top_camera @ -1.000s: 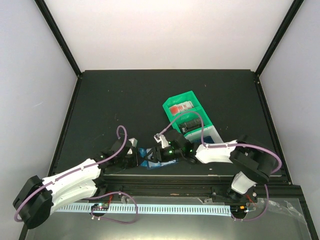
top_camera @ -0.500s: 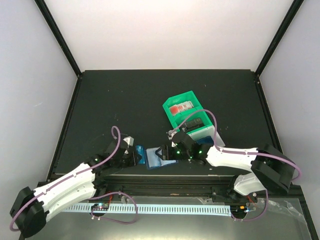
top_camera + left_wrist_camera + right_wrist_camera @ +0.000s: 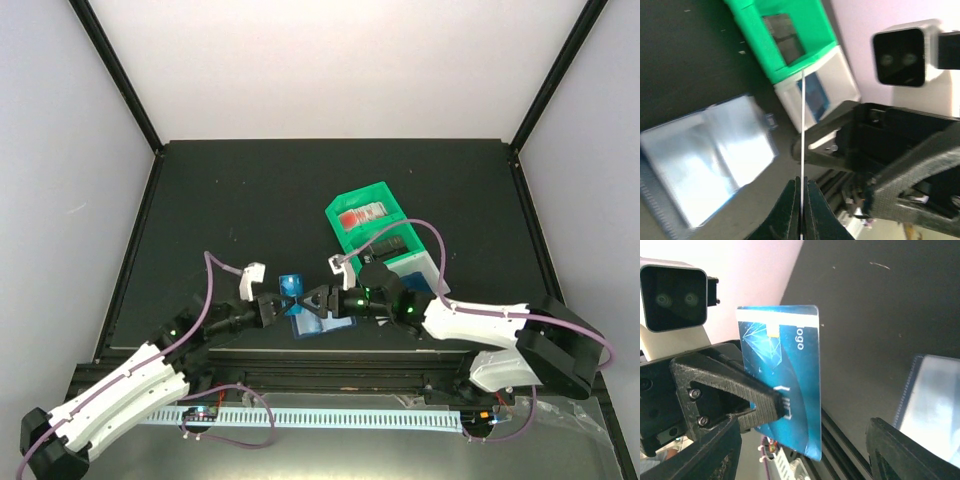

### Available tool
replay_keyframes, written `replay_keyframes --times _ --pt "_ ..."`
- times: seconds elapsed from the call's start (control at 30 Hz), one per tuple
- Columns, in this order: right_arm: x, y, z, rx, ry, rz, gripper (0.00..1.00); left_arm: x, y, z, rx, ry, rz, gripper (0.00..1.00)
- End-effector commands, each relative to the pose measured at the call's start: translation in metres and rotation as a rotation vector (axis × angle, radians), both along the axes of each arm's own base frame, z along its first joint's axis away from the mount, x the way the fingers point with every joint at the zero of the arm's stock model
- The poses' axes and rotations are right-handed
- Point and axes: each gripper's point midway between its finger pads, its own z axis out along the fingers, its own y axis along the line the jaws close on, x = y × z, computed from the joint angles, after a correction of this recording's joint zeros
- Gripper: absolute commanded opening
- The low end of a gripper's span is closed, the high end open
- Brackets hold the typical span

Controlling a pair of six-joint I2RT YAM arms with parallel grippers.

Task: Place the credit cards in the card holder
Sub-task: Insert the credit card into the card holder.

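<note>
A bright blue credit card [image 3: 291, 286] stands on edge just above the table's near edge, with my left gripper [image 3: 281, 306] shut on its lower part. The left wrist view shows this card [image 3: 802, 120] edge-on as a thin line between the closed fingers [image 3: 792, 210]. My right gripper [image 3: 316, 300] faces it from the right, jaws wide apart. In the right wrist view the card [image 3: 790, 365] hangs between those open jaws without touching them. The card holder [image 3: 312, 328] lies open on the table below both grippers, its shiny pockets [image 3: 705, 155] facing up. Another blue card [image 3: 816, 97] lies in the white bin.
A green bin [image 3: 334, 214] holding red-and-white items [image 3: 360, 216] and a black item [image 3: 385, 245] sits behind the right gripper. A white bin [image 3: 422, 268] adjoins it on the near side. The table's metal front rail [image 3: 340, 355] runs just below the card holder.
The left arm has moved up and raised the card upright. The right gripper has shifted left to face it, and its jaws have spread wider.
</note>
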Motion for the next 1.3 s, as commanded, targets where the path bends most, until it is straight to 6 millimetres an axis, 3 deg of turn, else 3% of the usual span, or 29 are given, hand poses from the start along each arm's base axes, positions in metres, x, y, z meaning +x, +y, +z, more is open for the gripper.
replay_keyframes --times 0.0,0.07,0.2,0.4,0.5,0.6,0.73,0.83,1.0,1.27 --pt "0.003 0.003 0.033 0.118 -0.019 -0.022 0.68 -0.010 -0.016 0.059 -0.189 -0.077 -0.088 0.01" --pt "0.000 0.007 0.042 0.157 -0.009 0.005 0.61 -0.014 -0.019 0.067 -0.225 -0.073 -0.112 0.01" --pt "-0.011 0.015 0.073 0.277 0.001 0.082 0.36 -0.021 -0.020 0.084 -0.264 -0.085 -0.150 0.01" --pt "-0.014 0.004 0.095 0.354 -0.036 0.062 0.08 -0.023 -0.017 0.090 -0.294 -0.091 -0.148 0.02" --pt "-0.014 -0.001 0.103 0.376 -0.056 0.053 0.01 -0.024 -0.018 0.087 -0.302 -0.083 -0.158 0.03" --pt "-0.013 -0.004 0.105 0.360 -0.076 0.038 0.01 -0.025 -0.020 0.084 -0.286 -0.080 -0.174 0.16" --pt "0.000 -0.015 0.076 0.192 -0.090 -0.043 0.01 -0.018 -0.013 0.066 -0.178 -0.066 -0.121 0.49" --pt "0.011 -0.036 0.028 -0.021 -0.066 -0.120 0.01 -0.007 0.003 0.035 -0.029 -0.031 -0.027 0.63" --pt "0.006 -0.051 -0.036 -0.279 -0.020 -0.029 0.01 -0.002 0.013 -0.014 0.150 0.085 0.013 0.67" --pt "0.009 -0.049 -0.085 -0.424 0.114 -0.035 0.01 -0.002 0.013 -0.068 0.269 0.205 0.006 0.58"
